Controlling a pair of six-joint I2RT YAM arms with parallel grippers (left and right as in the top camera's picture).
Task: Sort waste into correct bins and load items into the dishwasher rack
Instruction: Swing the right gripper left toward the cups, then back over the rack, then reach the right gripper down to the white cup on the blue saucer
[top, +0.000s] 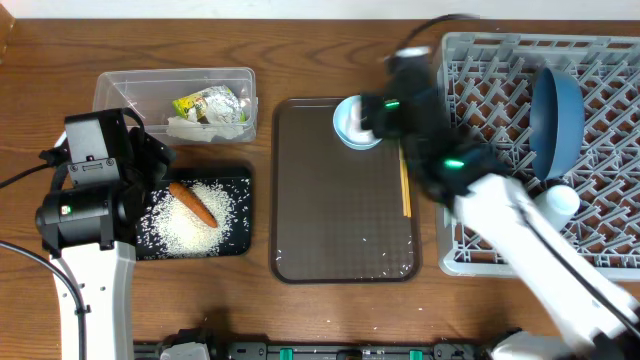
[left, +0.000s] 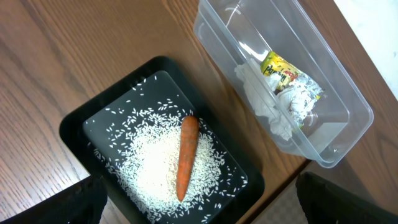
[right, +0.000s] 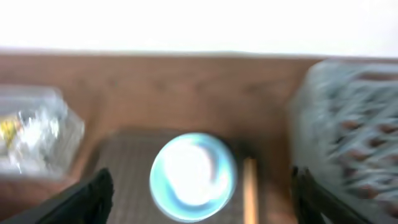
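while wide-jawed, right gripper (right: 200, 182) above small light-blue bowl (top: 348, 126)

Brown wooden table, plain white beyond its far edge.

The table (top: 300, 60), warm brown with a long straight grain, lies beneath both the left gripper (left: 202, 205) and the right gripper (right: 202, 199). Ahead of the right gripper, past the table's far edge, is a plain white surface (right: 199, 25), blurred. The same white shows ahead and to the right of the left gripper. The light is soft and even.
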